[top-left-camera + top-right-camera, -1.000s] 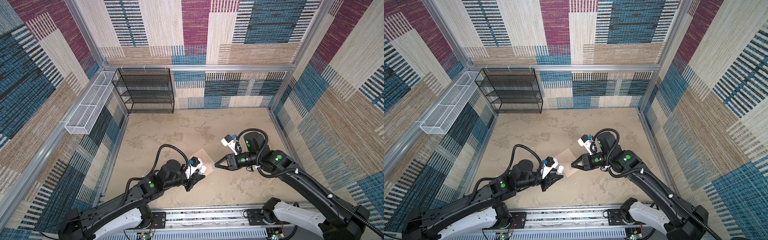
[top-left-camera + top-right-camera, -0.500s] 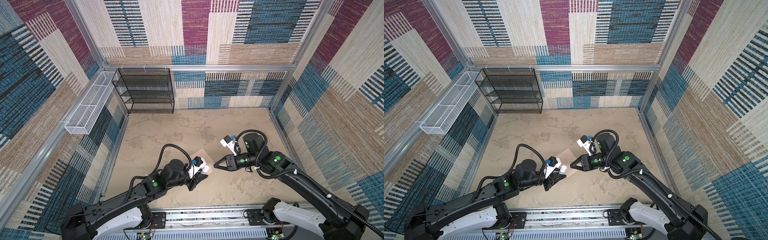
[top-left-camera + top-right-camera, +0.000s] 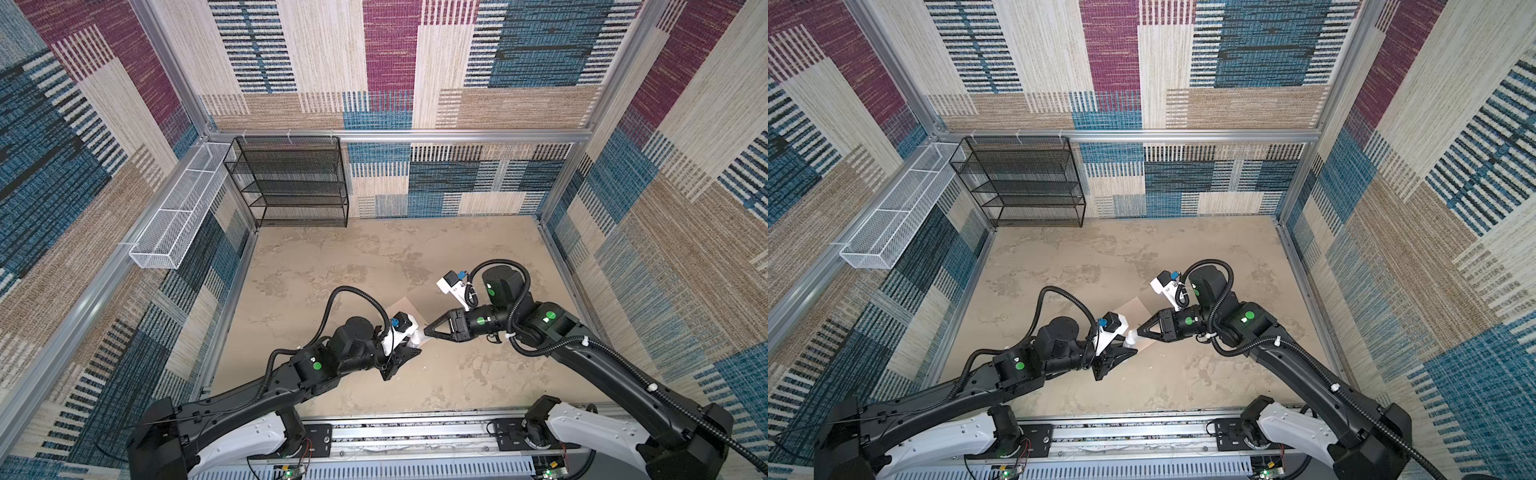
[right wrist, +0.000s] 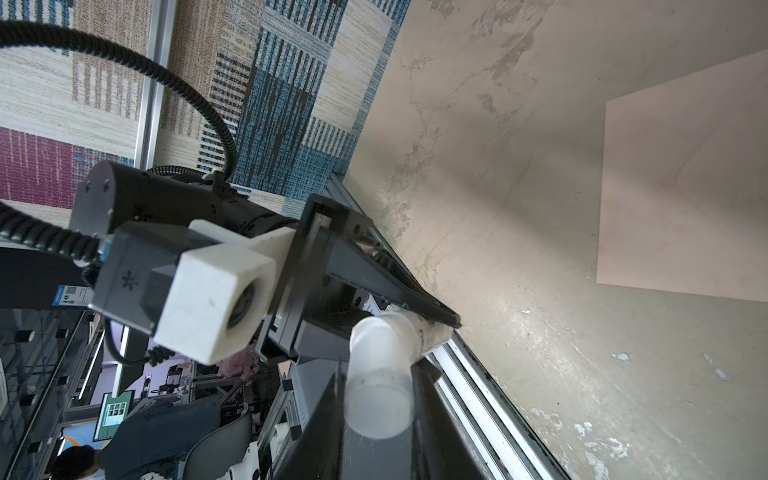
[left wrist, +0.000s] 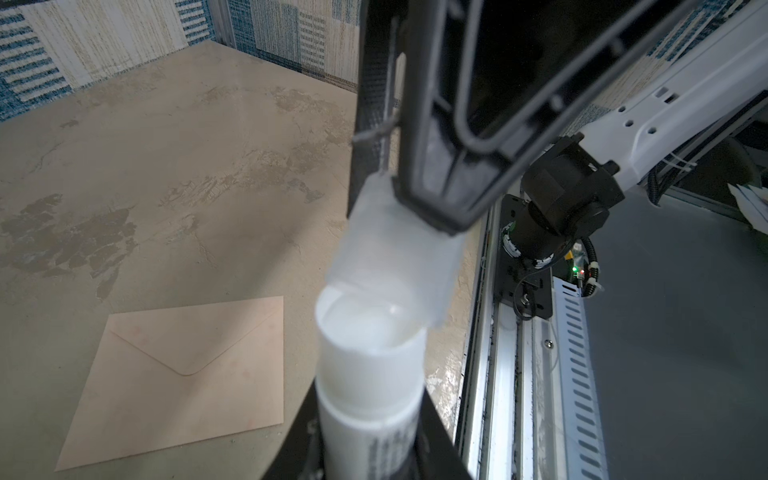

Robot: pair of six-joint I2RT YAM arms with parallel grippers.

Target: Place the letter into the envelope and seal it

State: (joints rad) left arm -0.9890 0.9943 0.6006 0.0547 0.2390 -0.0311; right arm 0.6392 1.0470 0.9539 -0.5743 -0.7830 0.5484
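A peach-pink envelope (image 5: 178, 374) shows against a beige table (image 5: 166, 145) mottled with darker brown blotches; the walls (image 3: 390, 50) carry woven patches of blue, magenta, cream and tan stripes. The glue stick (image 5: 370, 382) is white, its cap (image 5: 395, 249) frosted clear, the shelf (image 3: 291, 195) black mesh.

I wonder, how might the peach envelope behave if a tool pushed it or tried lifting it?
The envelope lies thin and flat on the smooth table, so a push would probably slide it rather than tip it. Its edges sit flush, so pinching it from above looks hard. Lifted by one corner, such thin paper would likely sag.
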